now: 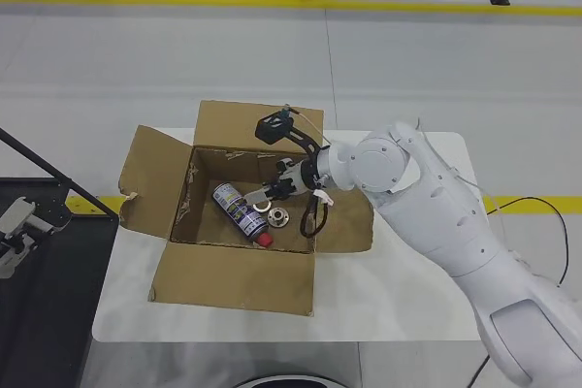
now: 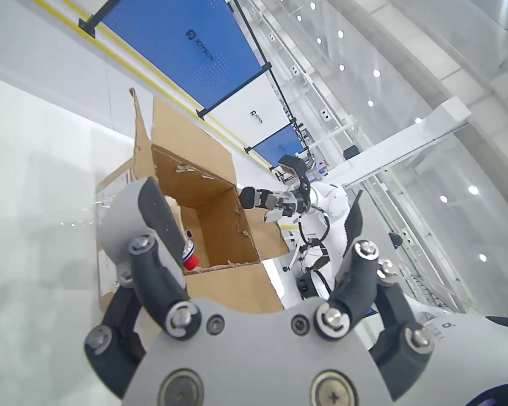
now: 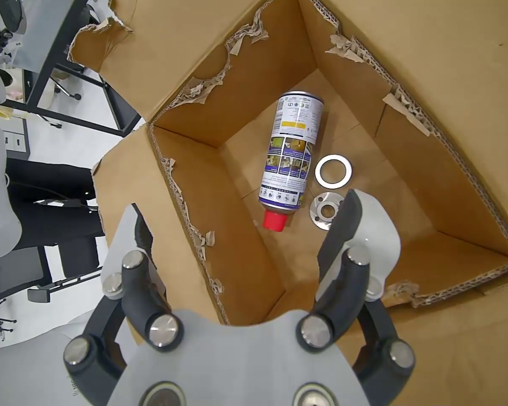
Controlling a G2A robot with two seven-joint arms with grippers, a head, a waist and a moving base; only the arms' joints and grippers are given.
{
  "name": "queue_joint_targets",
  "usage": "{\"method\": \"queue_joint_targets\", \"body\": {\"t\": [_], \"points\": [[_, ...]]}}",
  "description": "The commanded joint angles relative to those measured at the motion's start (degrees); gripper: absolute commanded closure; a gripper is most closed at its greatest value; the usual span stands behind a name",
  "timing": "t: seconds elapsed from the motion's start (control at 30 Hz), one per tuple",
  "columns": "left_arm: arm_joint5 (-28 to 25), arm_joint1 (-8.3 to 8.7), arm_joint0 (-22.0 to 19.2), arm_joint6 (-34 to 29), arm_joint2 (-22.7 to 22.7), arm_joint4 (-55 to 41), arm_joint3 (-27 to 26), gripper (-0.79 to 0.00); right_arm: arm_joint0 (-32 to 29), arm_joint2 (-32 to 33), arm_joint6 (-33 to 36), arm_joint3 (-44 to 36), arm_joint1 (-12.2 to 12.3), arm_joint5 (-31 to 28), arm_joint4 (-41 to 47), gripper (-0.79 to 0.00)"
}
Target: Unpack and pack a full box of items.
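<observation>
Box (image 1: 235, 276) open on the table (image 1: 407, 291), spray can (image 3: 291, 154) flat on its floor, ring (image 3: 333, 171) and flange (image 3: 325, 210) just beside the capped end. Right gripper (image 3: 243, 209) spread wide overhead; left gripper (image 2: 254, 196) spread too, well off to one side. Risk ahead: clipping the torn cardboard rim, or nudging the can into a roll.

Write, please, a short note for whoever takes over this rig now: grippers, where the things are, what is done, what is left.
Left gripper: jaws open, empty, away from the box.
Right gripper: jaws open, empty, above the box.
Things: spray can lies on its side on the box floor; flat ring and flange beside its capped end.
Done: the box is open.
Left: probably lift out all three, then pack them back.
</observation>
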Motion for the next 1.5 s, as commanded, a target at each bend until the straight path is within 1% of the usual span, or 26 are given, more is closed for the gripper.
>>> {"method": "queue_joint_targets", "body": {"t": [0.0, 0.17, 0.23, 0.3, 0.33, 0.4, 0.43, 0.47, 0.6, 0.7, 0.77, 0.8, 0.83, 0.9, 1.0, 1.03, 1.07, 1.1, 1.2, 1.33, 1.4, 1.47], "points": [[0.00, 0.00, 0.00, 0.01, -0.01, 0.00, 0.00, -0.785, 0.00, 0.00, 0.00, 0.01, 0.00, -0.01, 0.00, -0.785], [0.15, 0.00, 0.00, 0.20, 0.10, 0.03, -0.04, -0.785, -0.43, -0.02, -0.81, 0.10, 0.00, 0.31, -0.36, -0.785], [1.27, 0.06, -0.21, 0.57, 1.32, 0.23, -0.83, -0.785, -1.05, -0.70, -2.62, 1.20, -0.30, 1.64, -1.55, -0.785], [2.77, 0.17, -0.78, 1.27, 2.32, 0.13, -1.08, -0.785, -0.43, -2.81, -3.16, 2.21, -1.06, 1.85, -4.04, -0.785], [3.43, 0.23, -1.10, 1.45, 2.73, -0.01, -1.26, -0.785, 0.25, -4.17, -3.46, 3.07, -1.53, 2.66, -6.41, -0.785], [4.50, 0.37, -1.64, 1.44, 3.58, -0.56, -1.52, -0.785, 1.72, -7.60, -3.80, 5.43, -3.00, 6.57, -11.09, -0.785], [4.72, 0.40, -1.73, 1.34, 3.81, -0.80, -1.62, -0.785, 2.08, -8.32, -3.88, 6.15, -3.48, 7.09, -11.41, -0.785], [4.79, 0.45, -1.80, 1.27, 4.00, -0.75, -1.79, -0.785, 2.67, -9.34, -3.55, 7.51, -4.19, 7.36, -11.64, -0.785], [4.84, 0.50, -1.58, 1.59, 4.65, -1.43, -2.12, -0.785, 5.23, -13.18, -1.47, 12.85, -7.09, 5.23, -12.48, -0.785], [4.96, 0.55, -1.27, 1.78, 4.92, -1.54, -2.39, -0.785, 6.72, -15.70, -0.33, 16.53, -9.40, 6.33, -13.69, -0.785], [5.18, 0.60, -1.08, 1.58, 5.10, -1.70, -2.47, -0.785, 7.36, -16.93, 0.50, 18.83, -10.89, 7.39, -13.85, -0.643], [5.20, 0.63, -1.01, 1.44, 5.16, -1.75, -2.49, -0.785, 7.67, -17.37, 0.74, 19.91, -11.60, 7.56, -13.81, -0.594], [5.24, 0.66, -0.94, 1.32, 5.26, -1.83, -2.43, -0.785, 7.90, -17.76, 0.97, 20.98, -12.26, 7.62, -13.70, -0.573], [5.22, 0.71, -0.81, 1.19, 5.46, -1.72, -2.43, -0.785, 8.32, -18.57, 1.33, 23.17, -13.54, 7.97, -13.93, -0.563], [5.11, 0.79, -0.60, 1.13, 5.73, -1.48, -2.53, -0.785, 8.77, -19.57, 1.78, 26.09, -15.41, 8.52, -14.24, -0.471], [5.04, 0.81, -0.51, 1.08, 5.79, -1.34, -2.63, -0.785, 8.86, -19.81, 1.84, 27.06, -15.98, 8.42, -14.23, -0.453], [4.99, 0.83, -0.43, 1.15, 5.85, -1.32, -2.68, -0.785, 8.95, -19.96, 1.92, 28.14, -16.53, 8.51, -14.15, -0.446], [4.93, 0.84, -0.33, 1.24, 5.91, -1.31, -2.73, -0.785, 9.05, -20.09, 1.93, 29.21, -17.07, 8.76, -14.13, -0.462], [4.83, 0.87, -0.05, 1.43, 5.98, -1.18, -2.85, -0.785, 9.26, -20.32, 1.73, 31.91, -18.54, 8.32, -13.95, -0.446], [4.83, 0.87, -0.05, 1.43, 5.98, -1.18, -2.85, -0.785, 9.38, -20.71, 2.10, 35.12, -20.32, 8.01, -14.06, -0.453], [4.83, 0.87, -0.05, 1.43, 5.98, -1.18, -2.85, -0.785, 9.39, -20.99, 2.49, 36.42, -21.21, 7.98, -14.27, -0.400], [4.83, 0.87, -0.05, 1.43, 5.98, -1.18, -2.85, -0.785, 9.40, -21.19, 2.71, 37.81, -22.09, 8.15, -14.47, -0.394]]}}
